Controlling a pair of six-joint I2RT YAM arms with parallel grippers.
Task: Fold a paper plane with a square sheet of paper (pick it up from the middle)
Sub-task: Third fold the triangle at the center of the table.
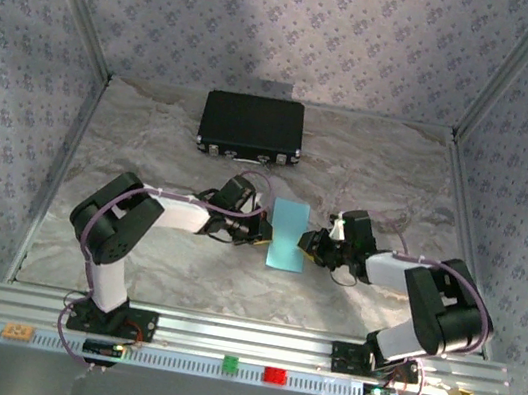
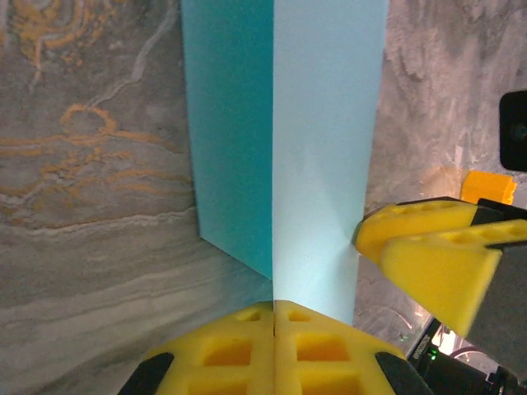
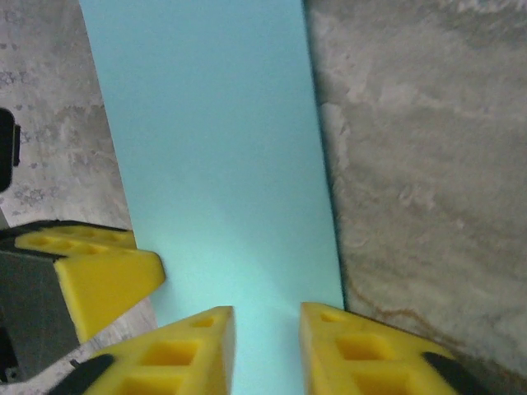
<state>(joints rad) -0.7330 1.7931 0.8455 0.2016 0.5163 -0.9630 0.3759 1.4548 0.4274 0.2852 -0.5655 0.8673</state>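
**Pinching on one side, gaping on the other**

A thin light-blue sheet of paper (image 1: 288, 234) sat at the middle of the grey marbled counter (image 1: 151, 148), between the two arms. It was doubled along a straight crease (image 2: 273, 164) into a narrow oblong. From above, its long axis ran from the far side toward the arm bases, leaning slightly right as it neared them. Whether it lay flat or was lifted a little could not be told.

The left gripper (image 2: 273, 309) was closed tight on the crease along the sheet's left long edge, a little nearer than its middle. Its yellow fingers were pressed together, and the paper stretched away from the seam between them.

The right gripper (image 3: 268, 317) stood just beside it at the sheet's right long edge. Its jaws were apart with the paper in the gap, and neither pad was visibly pressing.

The sheet therefore ran lengthwise straight ahead of both grippers, which were about equally near, and only the left had a hold. In my judgement the coming move turned on this: the left arm anchored the crease, leaving the right free to close on the edge or to travel along the long axis.

Well beyond, by the back wall, stood a black rectangular case (image 1: 251, 127).
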